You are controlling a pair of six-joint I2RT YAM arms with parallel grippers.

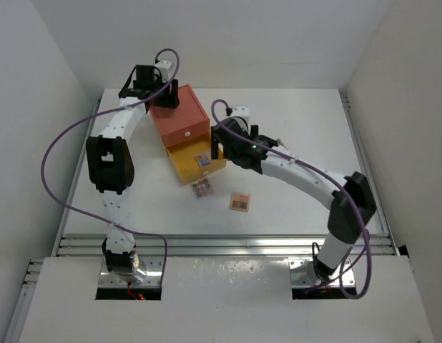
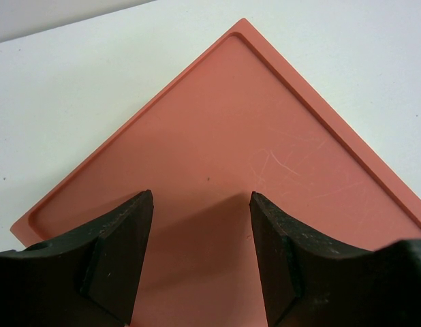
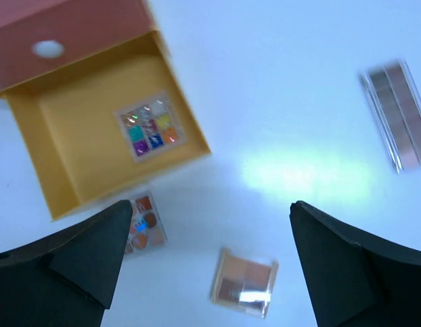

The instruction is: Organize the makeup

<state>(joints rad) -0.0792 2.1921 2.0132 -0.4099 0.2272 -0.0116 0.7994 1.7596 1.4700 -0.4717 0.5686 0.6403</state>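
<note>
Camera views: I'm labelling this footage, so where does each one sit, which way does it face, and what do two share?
Top external: fixed above and behind the arm bases, looking down on the table; both arms show.
Left wrist: on the left arm, facing down at the orange box top; the open left tool shows.
Right wrist: on the right arm, facing down at the open yellow drawer holding a multicoloured palette; the open right tool shows.
Shared: top external and right wrist both show that drawer and palette.
</note>
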